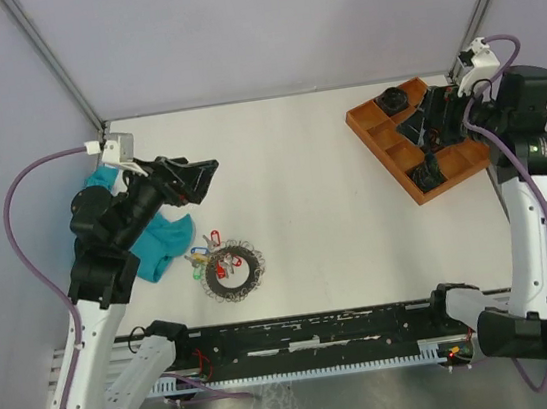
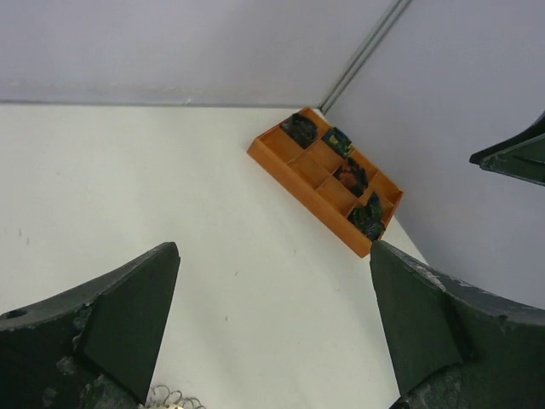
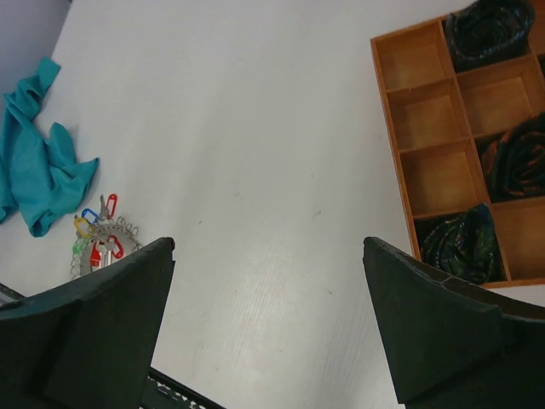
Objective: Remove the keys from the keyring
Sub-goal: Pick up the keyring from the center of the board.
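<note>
Left gripper [image 1: 208,181] spread, keyring [image 1: 252,273] near table [image 1: 336,216] edge

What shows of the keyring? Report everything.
The keyring is a silver-grey ring of coiled, spring-like wire with a bristly edge. It lies flat on the white table near the front edge, left of centre. The keys, with red, blue, green and yellow tags, bunch on its left side. A teal cloth lies just beside it.

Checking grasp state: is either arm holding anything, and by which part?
Nothing: left gripper and right gripper, jaws open, empty; keys and keyring lie on the table.
</note>
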